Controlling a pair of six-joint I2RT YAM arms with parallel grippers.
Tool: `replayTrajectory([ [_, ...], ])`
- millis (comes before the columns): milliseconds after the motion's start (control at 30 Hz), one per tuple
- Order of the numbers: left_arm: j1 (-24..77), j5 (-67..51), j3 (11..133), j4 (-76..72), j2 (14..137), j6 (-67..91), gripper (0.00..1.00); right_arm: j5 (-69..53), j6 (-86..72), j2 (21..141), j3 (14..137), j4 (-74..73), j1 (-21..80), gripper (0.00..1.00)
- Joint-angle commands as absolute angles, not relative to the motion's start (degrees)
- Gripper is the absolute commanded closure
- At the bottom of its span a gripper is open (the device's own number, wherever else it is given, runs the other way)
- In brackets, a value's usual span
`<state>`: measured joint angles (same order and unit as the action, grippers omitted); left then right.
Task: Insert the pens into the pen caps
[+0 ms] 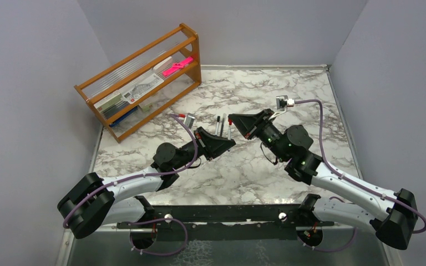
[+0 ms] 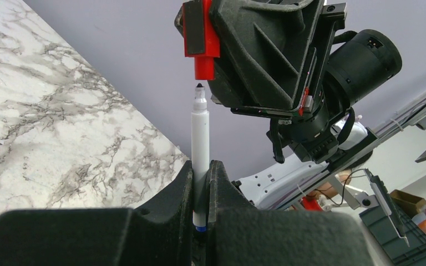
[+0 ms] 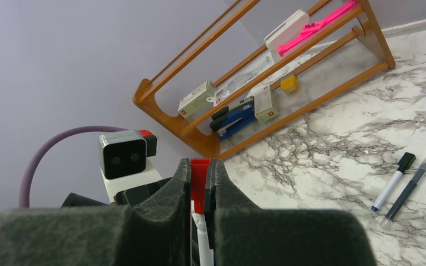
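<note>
My left gripper [image 2: 201, 166] is shut on a white pen [image 2: 200, 138] and holds it upright above the table, its bare tip pointing up. My right gripper [image 3: 199, 169] is shut on the red pen cap [image 3: 199, 180]. The cap also shows in the left wrist view [image 2: 202, 52], right above the pen tip, open end down and just short of touching. In the top view the two grippers, left [image 1: 228, 143] and right [image 1: 233, 122], meet mid-table. Two more pens lie side by side on the marble: a white one with a black cap [image 3: 391, 185] and a dark one [image 3: 413, 185].
A wooden rack [image 1: 144, 83] stands at the back left, holding boxes, a blue stapler [image 3: 236, 117] and a flat pink object [image 3: 316, 25]. Grey walls close in the marble table [image 1: 288, 94] on three sides. The lying pens [image 1: 221, 125] are just behind the grippers.
</note>
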<state>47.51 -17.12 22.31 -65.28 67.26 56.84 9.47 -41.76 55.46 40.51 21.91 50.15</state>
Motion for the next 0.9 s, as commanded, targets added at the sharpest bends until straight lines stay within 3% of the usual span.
replayTrajectory([
  [0, 47.88, -18.13, 23.75, -67.45, 66.49, 55.99, 1.00, 8.17, -42.18, 55.80, 39.55, 21.78, 50.19, 0.99],
  [867, 47.86, -16.68, 24.62, -66.90, 66.26, 55.41, 1.00, 6.66, -42.67, 54.48, 38.12, 20.23, 50.19, 0.99],
])
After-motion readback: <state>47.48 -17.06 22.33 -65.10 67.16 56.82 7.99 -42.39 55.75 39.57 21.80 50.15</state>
